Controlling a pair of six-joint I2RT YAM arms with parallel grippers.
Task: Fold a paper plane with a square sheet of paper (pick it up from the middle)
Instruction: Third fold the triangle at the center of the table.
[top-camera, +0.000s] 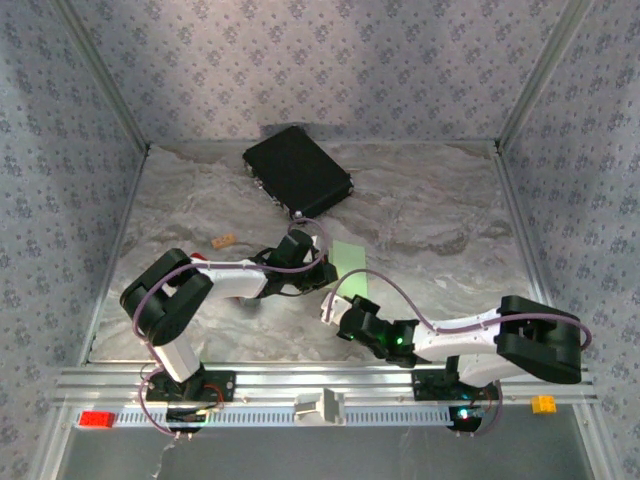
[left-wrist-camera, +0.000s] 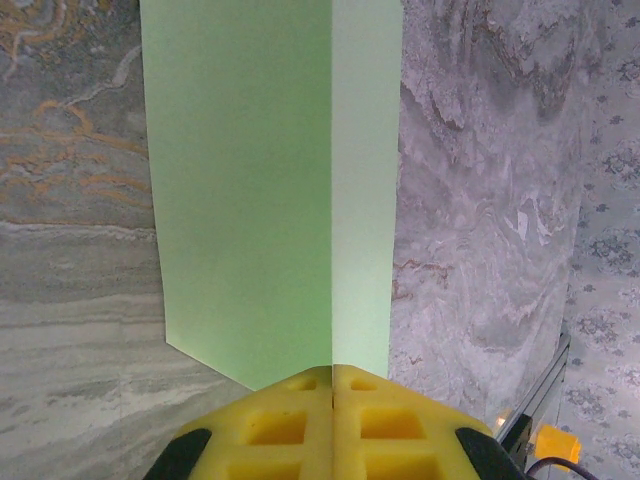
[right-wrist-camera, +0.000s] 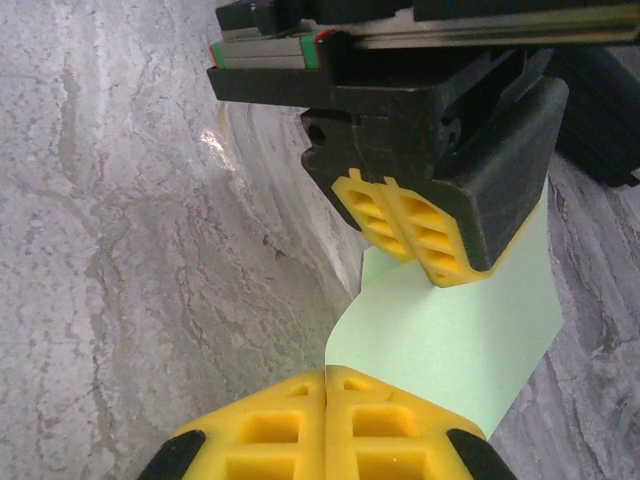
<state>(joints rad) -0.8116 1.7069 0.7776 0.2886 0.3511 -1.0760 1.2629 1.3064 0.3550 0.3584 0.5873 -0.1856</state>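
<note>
Paper (top-camera: 349, 257), light green, is at the middle of the table (top-camera: 440, 230), pinched by both grippers.

Nearest, on the rail (top-camera: 400, 415) along the front edge, a red block (top-camera: 96, 418) sits at the left end and an orange block (top-camera: 543, 403) at the right, with the two arm bases between them.

Just beyond, the right gripper (top-camera: 335, 300) reaches leftward from its base. In its wrist view the right gripper (right-wrist-camera: 327, 375) has its yellow pads (right-wrist-camera: 280, 425) pressed together, and the paper's near edge is caught in the seam. From there the paper bends up to the left gripper (right-wrist-camera: 432, 262), whose pads are also closed on it.

In the left wrist view the left gripper (left-wrist-camera: 332, 375) is clamped flat on the paper (left-wrist-camera: 250, 190). The paper runs away from the fingertips as two panels, a wider, deeper green one on the left and a narrower, paler one on the right. They meet along a straight crease in line with the seam.

Farther out, a small tan block (top-camera: 224, 240) lies left of the left gripper, apart from it.

Farthest, a black case (top-camera: 297, 172) lies askew near the back wall.
</note>
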